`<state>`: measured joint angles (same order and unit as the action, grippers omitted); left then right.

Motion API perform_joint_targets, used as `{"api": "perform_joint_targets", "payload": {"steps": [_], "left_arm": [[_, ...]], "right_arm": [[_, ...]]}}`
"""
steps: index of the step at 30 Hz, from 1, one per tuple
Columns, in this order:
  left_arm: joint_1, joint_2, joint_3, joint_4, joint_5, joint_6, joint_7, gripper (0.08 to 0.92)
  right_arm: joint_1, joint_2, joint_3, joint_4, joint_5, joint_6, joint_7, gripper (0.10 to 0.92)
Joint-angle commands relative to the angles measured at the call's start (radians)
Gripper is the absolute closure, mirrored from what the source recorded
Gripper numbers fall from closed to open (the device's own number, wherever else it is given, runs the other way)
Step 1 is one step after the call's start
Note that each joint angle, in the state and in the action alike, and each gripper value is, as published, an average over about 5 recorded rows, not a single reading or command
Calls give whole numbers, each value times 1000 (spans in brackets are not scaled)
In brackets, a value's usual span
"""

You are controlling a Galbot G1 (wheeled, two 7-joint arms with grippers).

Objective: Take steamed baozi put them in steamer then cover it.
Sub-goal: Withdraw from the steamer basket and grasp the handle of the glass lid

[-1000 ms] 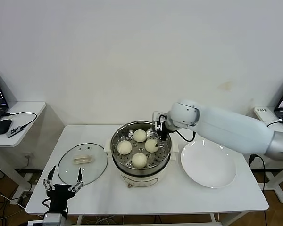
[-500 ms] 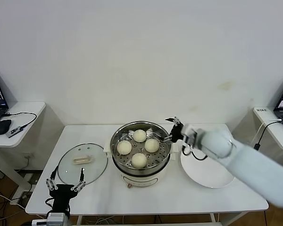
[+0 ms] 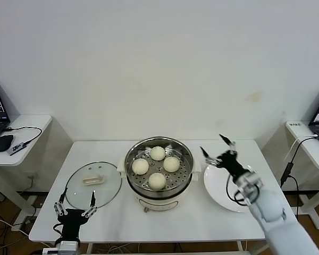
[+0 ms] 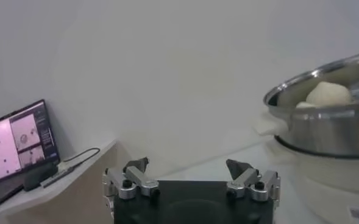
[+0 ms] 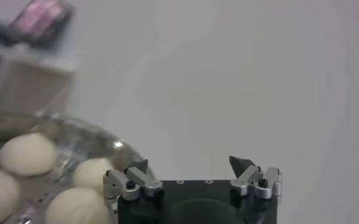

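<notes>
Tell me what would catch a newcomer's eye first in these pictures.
First, the shiny steamer at the table's middle, uncovered, with four steamed baozi on its perforated tray. Next, the right claw, open and empty, raised above the bare white plate to the steamer's right. The glass cover lies flat on the table to the steamer's left, with the left claw open at the table's front edge near it.

Left wrist view: steamer [image 4: 325, 115] cut by frame edge, only part of rim and wall showing; steamed baozi [image 4: 328, 94] visible as tops only, lower halves hidden behind rim. Right wrist view: baozi blurred, 2 cut at frame edge. Head view: left gripper [image 3: 74, 206] sits at bottom edge, arm below out of frame; right gripper [image 3: 221, 152] forearm runs out at bottom. Laptops cut by both side edges.
</notes>
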<state>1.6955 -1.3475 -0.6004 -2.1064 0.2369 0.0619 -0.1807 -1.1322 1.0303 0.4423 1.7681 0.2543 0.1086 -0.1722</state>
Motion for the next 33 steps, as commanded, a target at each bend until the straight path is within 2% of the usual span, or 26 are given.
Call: {"api": "perform_joint_targets", "payload": {"steps": [1, 6, 12, 21, 33], "left_arm": [[-48, 76, -4, 141, 325, -77, 28, 177], [-119, 148, -12, 268, 701, -133, 29, 177], [-229, 180, 5, 430, 964, -153, 21, 177], [-411, 201, 22, 588, 1028, -151, 30, 177], [-519, 196, 58, 675, 1029, -145, 54, 177]], "right_arm": [[-396, 336, 478, 31, 5, 158, -66, 203], [-461, 393, 522, 50, -12, 151, -66, 203], [-500, 400, 592, 53, -20, 158, -62, 203], [-528, 417, 621, 70, -31, 142, -66, 203], [-528, 434, 631, 64, -49, 134, -72, 203]]}}
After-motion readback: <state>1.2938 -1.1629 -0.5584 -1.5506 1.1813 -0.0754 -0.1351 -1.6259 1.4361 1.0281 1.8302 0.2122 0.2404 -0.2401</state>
